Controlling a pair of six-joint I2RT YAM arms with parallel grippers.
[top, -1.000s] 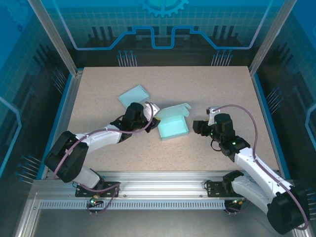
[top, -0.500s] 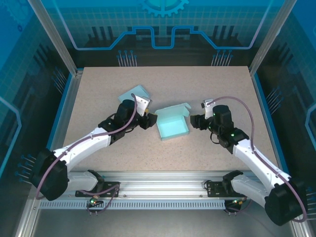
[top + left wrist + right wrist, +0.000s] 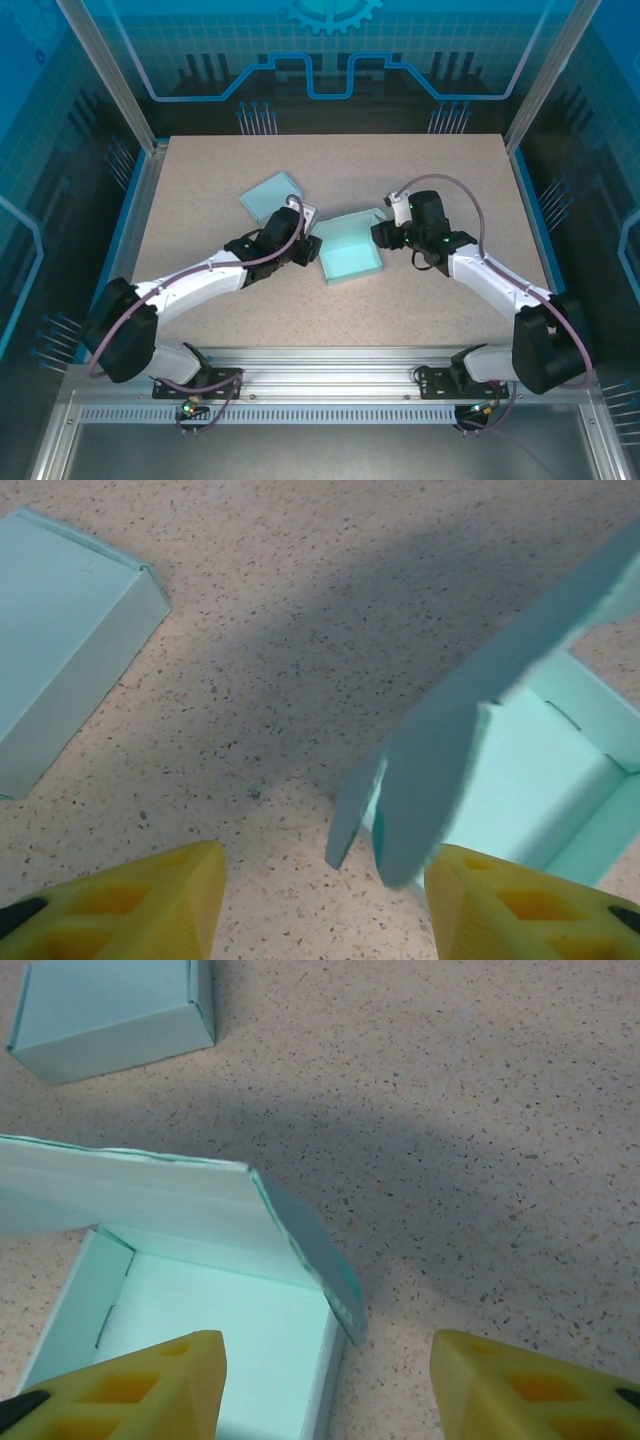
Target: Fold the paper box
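Note:
The paper box (image 3: 350, 260) lies open at mid-table, pale teal, with its lid (image 3: 348, 224) standing up along the far edge. My left gripper (image 3: 310, 250) is at the box's left side. It is open, and the lid's side flap (image 3: 430, 770) hangs between the yellow fingertips (image 3: 130, 905), close to the right one and clamped by neither. My right gripper (image 3: 383, 235) is at the box's far right corner, also open. It straddles the lid's other side flap (image 3: 312, 1252) and the right wall of the box (image 3: 200, 1330) without touching them.
A second teal box (image 3: 272, 194), folded shut, lies behind and to the left of the open one, also seen as the shut box (image 3: 60, 650) and the shut box (image 3: 110, 1010). The speckled tabletop (image 3: 430, 170) has metal rails along its sides.
The right gripper has moved left and away from me to the box's far right corner, its jaws narrowing a little. The left gripper has shifted to the box's left side, its jaws wider than before.

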